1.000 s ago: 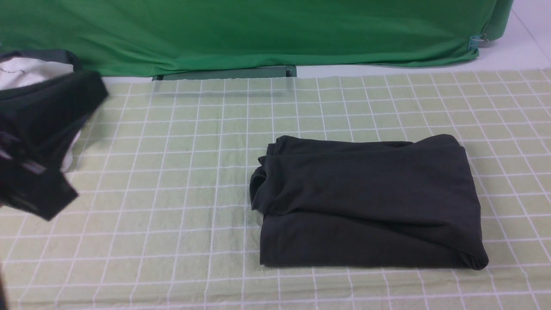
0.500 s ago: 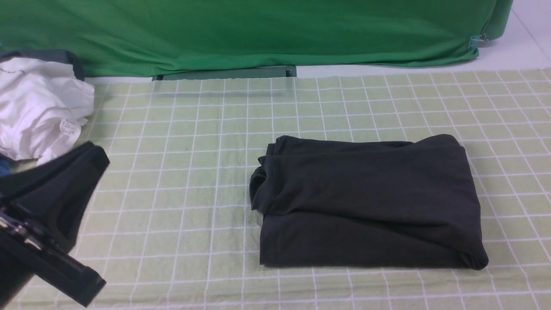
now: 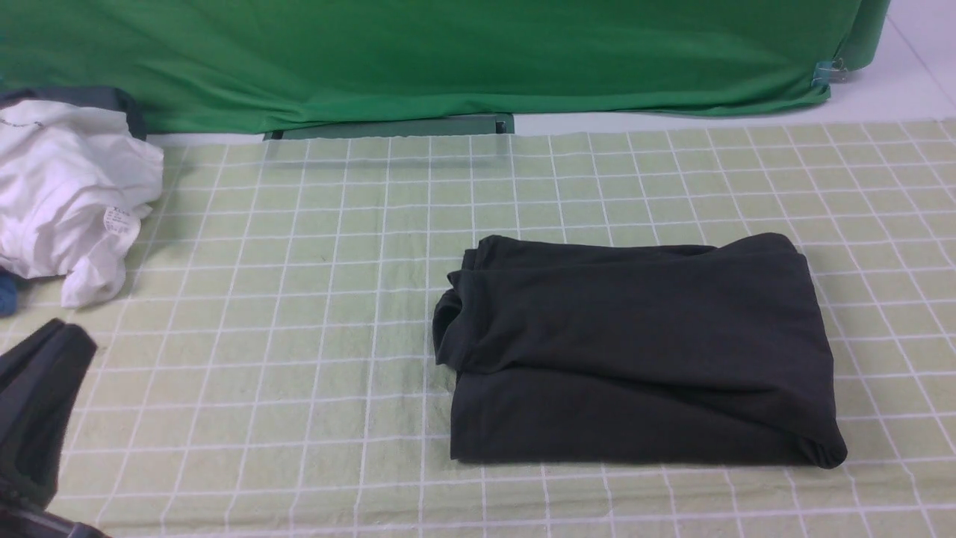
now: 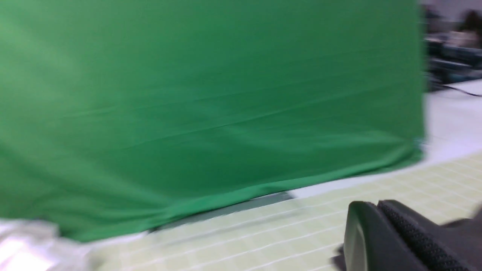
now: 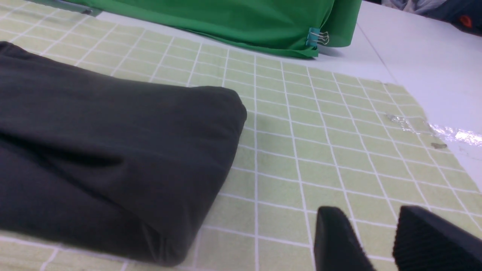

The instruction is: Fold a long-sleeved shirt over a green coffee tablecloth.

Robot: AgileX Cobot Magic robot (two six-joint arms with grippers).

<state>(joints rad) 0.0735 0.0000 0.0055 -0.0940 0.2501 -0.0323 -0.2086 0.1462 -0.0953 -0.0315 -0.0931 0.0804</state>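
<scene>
Black jersey, folded into a compact rectangle, is the main finding: the long-sleeved shirt [image 3: 635, 351] lies on the green coffee tablecloth [image 3: 299, 299], right of centre and toward the near edge. No logo is visible on the upper face.

Working left to right. At the far-left corner sits a crumpled white garment [image 3: 71, 194] with a small printed tag, well apart from the shirt. Below it, at the near-left corner, the left gripper [image 3: 33, 407] shows its fingers pressed together with nothing between them; the left wrist view, though blurred, shows the two pads [image 4: 399, 233] meeting. Along the far edge hangs a plain deep-green backdrop [image 3: 448, 52], held at its right end by a binder clip [image 5: 316, 37].

The right gripper [image 5: 376, 241] is outside the front view. In the right wrist view its fingers stand apart, empty, well above the tablecloth, clear of the shirt.

Judgement: folding appears complete or nearly so; the step in hand looks like withdrawal of the left arm, while the right is still. To do it well, the right arm should stay clear when travelling, so a fingertip does not snag the rounded fold and drag the layers open. The left arm has free room.

Count: one black shirt, one tablecloth, one white garment, one backdrop, one clip, two grippers.
</scene>
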